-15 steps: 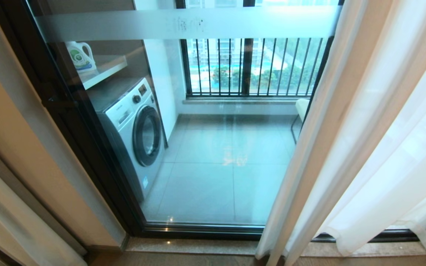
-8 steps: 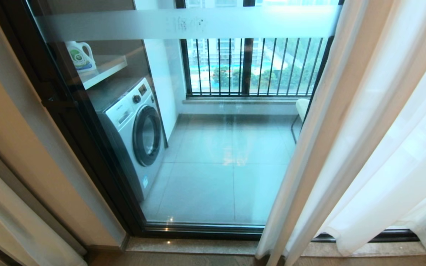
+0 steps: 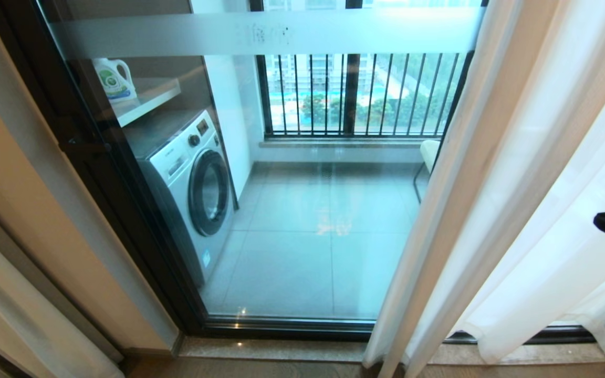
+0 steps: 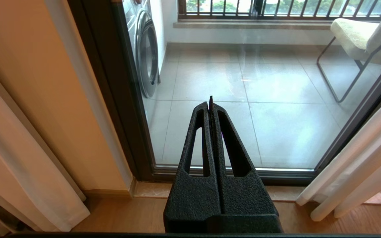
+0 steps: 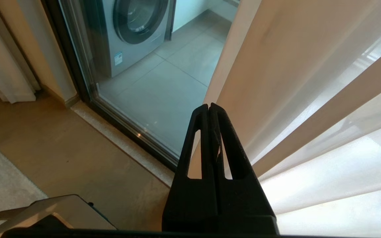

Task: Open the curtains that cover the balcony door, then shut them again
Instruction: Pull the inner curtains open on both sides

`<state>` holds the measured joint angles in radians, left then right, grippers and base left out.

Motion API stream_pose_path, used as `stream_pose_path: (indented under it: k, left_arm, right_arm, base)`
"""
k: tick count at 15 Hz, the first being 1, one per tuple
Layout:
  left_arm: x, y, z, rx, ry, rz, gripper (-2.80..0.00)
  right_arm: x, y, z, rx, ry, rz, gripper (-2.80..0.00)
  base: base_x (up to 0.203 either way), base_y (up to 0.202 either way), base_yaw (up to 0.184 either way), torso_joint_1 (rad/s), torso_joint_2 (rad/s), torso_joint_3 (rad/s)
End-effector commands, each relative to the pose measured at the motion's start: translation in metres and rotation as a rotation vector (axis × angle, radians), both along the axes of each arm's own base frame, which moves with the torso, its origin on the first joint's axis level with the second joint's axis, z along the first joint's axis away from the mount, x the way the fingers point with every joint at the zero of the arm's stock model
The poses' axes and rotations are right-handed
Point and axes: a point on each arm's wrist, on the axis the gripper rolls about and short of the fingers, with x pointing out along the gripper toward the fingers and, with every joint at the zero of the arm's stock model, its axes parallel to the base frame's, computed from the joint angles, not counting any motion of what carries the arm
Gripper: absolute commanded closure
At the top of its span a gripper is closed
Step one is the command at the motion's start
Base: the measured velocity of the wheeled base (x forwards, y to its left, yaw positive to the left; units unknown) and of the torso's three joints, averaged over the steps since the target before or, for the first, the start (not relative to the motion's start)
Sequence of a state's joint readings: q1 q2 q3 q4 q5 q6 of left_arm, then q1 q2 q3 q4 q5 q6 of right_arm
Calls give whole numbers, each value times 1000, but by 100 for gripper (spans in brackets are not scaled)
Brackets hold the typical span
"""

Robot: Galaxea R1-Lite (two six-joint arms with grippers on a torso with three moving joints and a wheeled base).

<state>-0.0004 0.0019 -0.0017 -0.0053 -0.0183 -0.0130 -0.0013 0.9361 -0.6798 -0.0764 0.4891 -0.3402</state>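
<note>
The balcony door (image 3: 308, 236) is a tall glass pane in a black frame with a frosted band (image 3: 260, 34) across its top, and most of it is uncovered. One sheer white curtain (image 3: 518, 210) hangs bunched in folds at the right. Another pale curtain panel (image 3: 13, 325) hangs at the far left. My right gripper (image 3: 599, 221) pokes in from the right edge, shut and empty, in front of the right curtain's folds. In the right wrist view, the right gripper (image 5: 209, 105) points at that curtain's (image 5: 309, 99) inner edge. My left gripper (image 4: 210, 100) is shut, empty and low, facing the glass.
Behind the glass stand a washing machine (image 3: 192, 184), a shelf with a detergent bottle (image 3: 113, 79), a black barred railing (image 3: 355, 94) and a chair (image 4: 352, 33). A stone sill (image 3: 271, 349) runs under the door. A grey part of my base (image 5: 45, 215) shows on the wooden floor.
My right gripper has come into the head view from the right edge, in front of the right curtain. The curtains, the door and the left arm have not moved.
</note>
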Motion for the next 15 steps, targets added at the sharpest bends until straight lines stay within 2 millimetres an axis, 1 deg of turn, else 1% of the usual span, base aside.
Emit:
stream_pose_path:
  k: [1,2,4,6,12,15]
  left_arm:
    - [0,0,0,-1,-1,0,0]
    - [0,0,0,-1,-1,-1,0]
    - [0,0,0,-1,-1,0,0]
    - [0,0,0,-1,-1,0,0]
    - [0,0,0,-1,-1,0,0]
    - [0,0,0,-1,-1,-1,0]
  right_arm:
    - [12,1,-5,-1,46,9,0]
    - [15,1,-7,-1,58,11,-280]
    - [21,5,-8,23,81,38,-280]
    - [33,13,-8,49,78,88,-280]
    - [86,23,-17,59,41,107,-280]
    - [107,25,-26,79,52,83,-280]
  base:
    - [0,0,0,0,0,0]
    - [0,0,0,0,0,0]
    - [0,0,0,0,0,0]
    - [0,0,0,0,0,0]
    - [0,0,0,0,0,0]
    - [0,0,0,0,0,0]
